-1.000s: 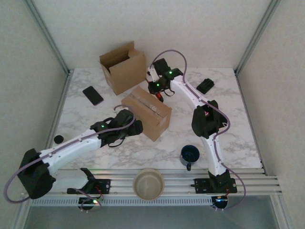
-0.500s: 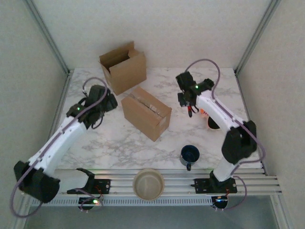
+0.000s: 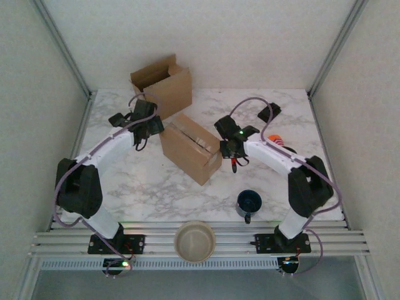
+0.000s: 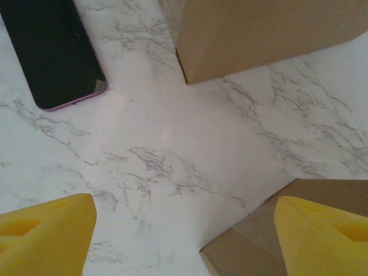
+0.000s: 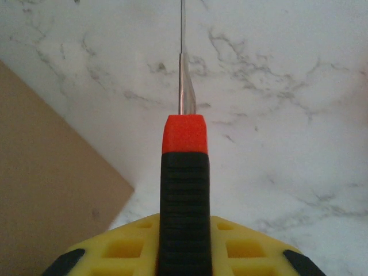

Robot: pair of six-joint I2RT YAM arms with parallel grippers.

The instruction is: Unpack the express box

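Both arms have swung back in on the express box [image 3: 190, 149], flaps down on the surface [image 3: 156, 187]. Left jaws wide, empty, at its far-left corner, btwn it and the phone [image 4: 54, 52]. Right jaws clamped on the cutter [image 5: 184, 190], blade out, just off its right end. Looks like brace + slit setup; no cut yet, contents unseen. Open carton [image 3: 164, 87] behind it: inside hidden. Bowl [image 3: 194, 240] on its near side looks empty.
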